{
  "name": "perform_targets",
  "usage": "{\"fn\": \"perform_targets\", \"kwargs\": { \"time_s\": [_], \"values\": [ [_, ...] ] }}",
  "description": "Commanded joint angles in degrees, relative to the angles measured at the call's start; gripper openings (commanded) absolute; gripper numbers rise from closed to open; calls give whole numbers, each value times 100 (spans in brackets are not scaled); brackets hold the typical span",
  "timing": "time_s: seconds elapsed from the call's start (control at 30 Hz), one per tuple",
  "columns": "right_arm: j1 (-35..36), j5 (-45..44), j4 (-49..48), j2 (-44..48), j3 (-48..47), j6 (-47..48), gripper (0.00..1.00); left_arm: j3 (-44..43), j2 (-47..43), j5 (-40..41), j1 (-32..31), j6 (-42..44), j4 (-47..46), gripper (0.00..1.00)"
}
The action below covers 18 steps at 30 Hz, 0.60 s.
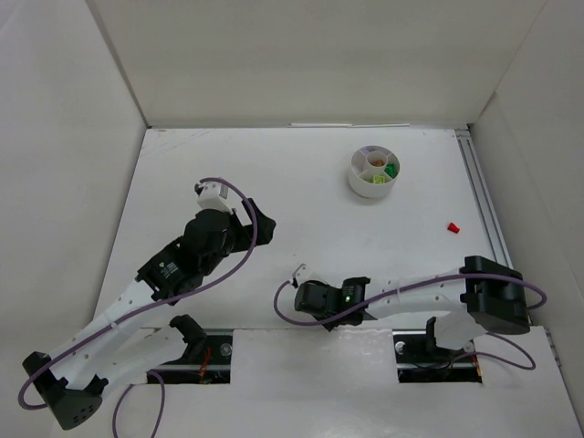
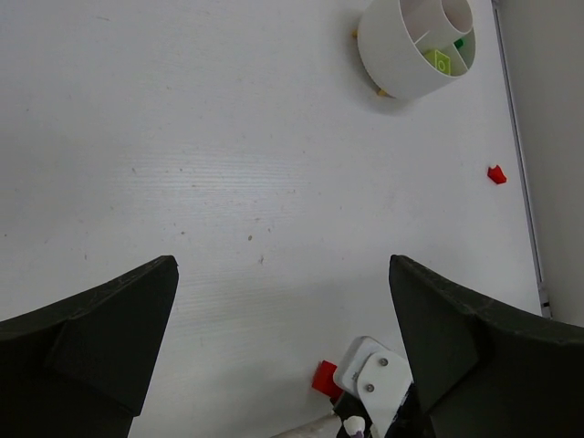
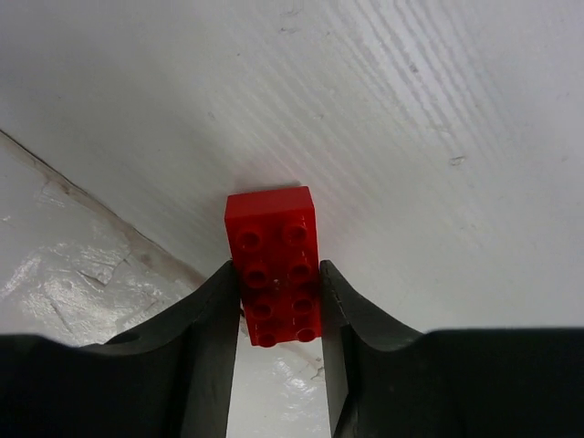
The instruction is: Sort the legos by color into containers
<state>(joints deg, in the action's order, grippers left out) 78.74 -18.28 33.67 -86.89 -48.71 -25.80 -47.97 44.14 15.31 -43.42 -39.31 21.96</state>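
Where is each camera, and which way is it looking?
Top: above and behind, looking down at the table; left arm and right arm show.
Left wrist: on the left gripper, facing the dish; open fingers show.
Right wrist: on the right gripper, looking down at a red brick it pinches.
Both wrist views show that brick.

You had one red brick point(image 3: 274, 260), two studs by four, lying studs up on the table point(image 1: 274, 182) with the right hand point(image 3: 279, 310) pinching its long sides. A smaller red lego point(image 1: 452, 225) lay alone, right of the round white dish point(image 1: 360, 190). The dish's wedges held lime, green and orange-brown pieces point(image 1: 373, 180).
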Motion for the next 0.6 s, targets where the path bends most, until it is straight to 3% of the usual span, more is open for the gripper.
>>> {"fn": "perform_targets", "kwargs": {
  "time_s": [0.0,0.33,0.5,0.57],
  "values": [
    [27,-386,-273,269,-236,128,27,-29,-2,104,-26,-33,-69,100],
    [-1008,-614,-722,744,-604,892,22,-134,279,428,-26,-156,-16,100],
    [-2167,-475,-1334,1042,-798,1629,22,-520,962,324,26,-94,-16,100],
    [-2729,58,-1599,1112,-868,1920,20,-635,1210,209,123,-94,-16,100]
  ]
}}
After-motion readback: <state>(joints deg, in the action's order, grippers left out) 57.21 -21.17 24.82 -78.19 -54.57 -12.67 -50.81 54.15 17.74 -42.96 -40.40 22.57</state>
